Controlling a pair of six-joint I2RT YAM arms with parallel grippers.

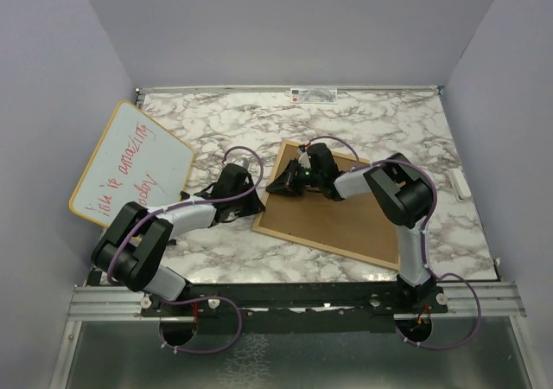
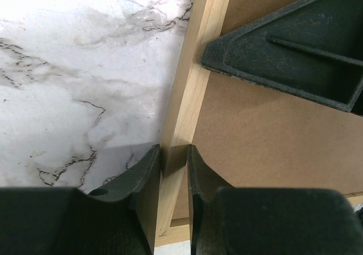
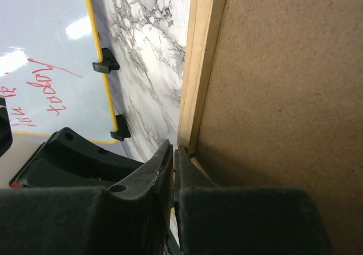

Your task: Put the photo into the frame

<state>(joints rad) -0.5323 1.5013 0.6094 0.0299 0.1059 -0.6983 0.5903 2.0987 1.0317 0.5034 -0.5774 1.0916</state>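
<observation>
Both pairs of jaws are at the left rail of the frame [image 1: 324, 249], which lies flat and a little turned on the marble table [image 1: 389, 121], from the centre toward the lower right of the overhead view. A brown backing board [image 1: 346, 216] fills its inside. The left jaws come in from the left and are clenched on this rail, with one finger [image 2: 144, 170] on the outer side above the marble and the other on the inner side above the board. The right jaws are higher on the same rail, about midway along it. They are pressed almost together, with the tips at the outer edge of the rail, and nothing shows between them. The photo is hidden in every view. A whiteboard [image 1: 130, 160] with red handwriting is at the left side of the overhead view.
</observation>
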